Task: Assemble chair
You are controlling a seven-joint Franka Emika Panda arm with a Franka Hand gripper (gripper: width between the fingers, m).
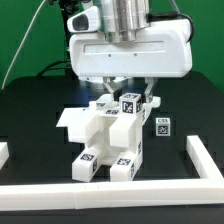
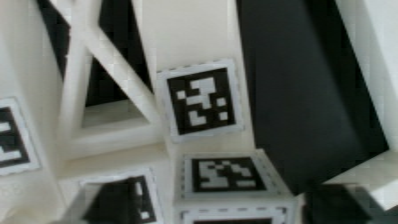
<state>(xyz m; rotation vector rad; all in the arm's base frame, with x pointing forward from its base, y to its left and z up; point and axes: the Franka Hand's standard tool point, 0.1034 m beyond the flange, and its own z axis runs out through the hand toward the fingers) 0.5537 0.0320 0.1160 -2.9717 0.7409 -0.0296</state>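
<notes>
One large white end effector [image 1: 130,97] hangs from the arm at the top of the exterior view, its jaws reaching down on either side of the tagged top block [image 1: 130,103] of the partly built chair [image 1: 105,145]. Whether the jaws press on that block or stand just clear of it cannot be told from either view. The chair, a cluster of matte white blocky pieces with square black-and-white tags, stands in the middle of the black bench [image 1: 35,100], directly beneath the end effector. A flat slab [image 1: 72,122] juts toward the exterior view's left, and two leg-like bars [image 1: 108,162] reach toward the camera. Toward the exterior view's right, a small loose tagged piece [image 1: 162,126] lies apart from the chair on the bench. Low white border rails [image 1: 110,192] frame the work area. The step in hand appears to be seating the top block into the assembly. Doing it well probably means keeping the block square to the pieces below, making sure it is fully home before letting go, and lifting straight up so nothing is nudged sideways. The exterior view gives the whole layout, including the loose piece and the rails, none of which show at the wrist. The wrist view instead gives a close look at an upper tag [image 2: 199,100], a lower tag [image 2: 228,175] beneath it, and slanting white braces [image 2: 80,70].
</notes>
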